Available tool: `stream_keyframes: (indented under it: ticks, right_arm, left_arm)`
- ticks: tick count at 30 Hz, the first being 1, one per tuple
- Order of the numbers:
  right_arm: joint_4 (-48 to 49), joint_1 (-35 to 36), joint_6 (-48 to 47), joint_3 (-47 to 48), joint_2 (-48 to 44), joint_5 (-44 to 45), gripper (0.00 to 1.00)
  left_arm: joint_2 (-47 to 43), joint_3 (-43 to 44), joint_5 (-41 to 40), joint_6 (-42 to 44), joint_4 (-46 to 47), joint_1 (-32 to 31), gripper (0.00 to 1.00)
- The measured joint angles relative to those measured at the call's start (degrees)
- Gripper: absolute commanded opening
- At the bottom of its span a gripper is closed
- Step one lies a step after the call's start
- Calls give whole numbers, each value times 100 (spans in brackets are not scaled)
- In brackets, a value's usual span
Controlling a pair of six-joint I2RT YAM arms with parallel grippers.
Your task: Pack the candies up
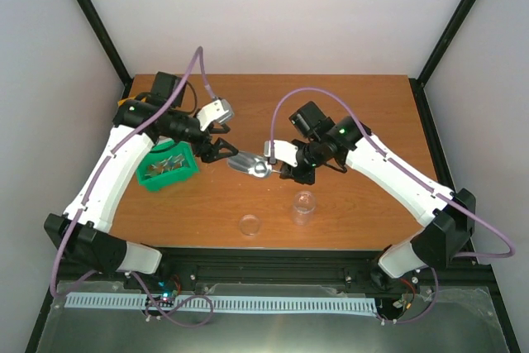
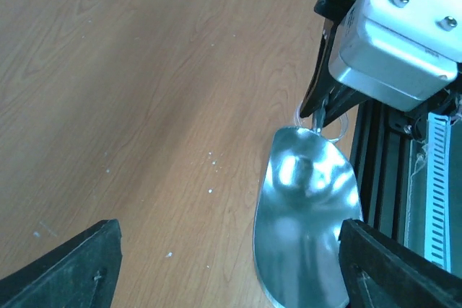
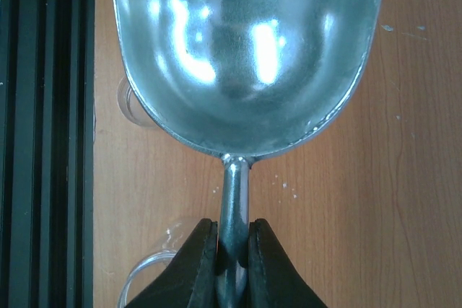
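The candies (image 1: 165,165), small and mostly silver, lie in a green bin (image 1: 188,173) on the left of the table. My right gripper (image 1: 283,169) (image 3: 233,250) is shut on the handle of a silver metal scoop (image 1: 248,164) (image 3: 249,48), holding it level above the table with its bowl pointing left. The scoop's bowl looks empty. My left gripper (image 1: 219,153) (image 2: 231,272) is open just left of the scoop, between it and the bin. In the left wrist view the scoop (image 2: 307,229) lies close to the right finger (image 2: 393,265), with bare wood between the fingers.
A small clear jar (image 1: 304,207) stands upright near the front edge, below the right gripper. Its round clear lid (image 1: 250,224) lies on the wood to the jar's left. Black frame rails run along the table's front edge (image 2: 390,178).
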Motion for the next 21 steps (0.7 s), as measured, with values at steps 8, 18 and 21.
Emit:
stream_keyframes:
  ticks: [8,18,21]
  right_arm:
    - [-9,262,92,46,28,-26,3]
    - [-39,286,181,70,26,-83,3]
    - [-42,284,210,72,26,-85,3]
  left_arm:
    - [96,-236,-424,-17,214,-675,65]
    - [195,-538,-634,-20,426,-920,29]
    - [197,-601,-586,-2,424,-931,16]
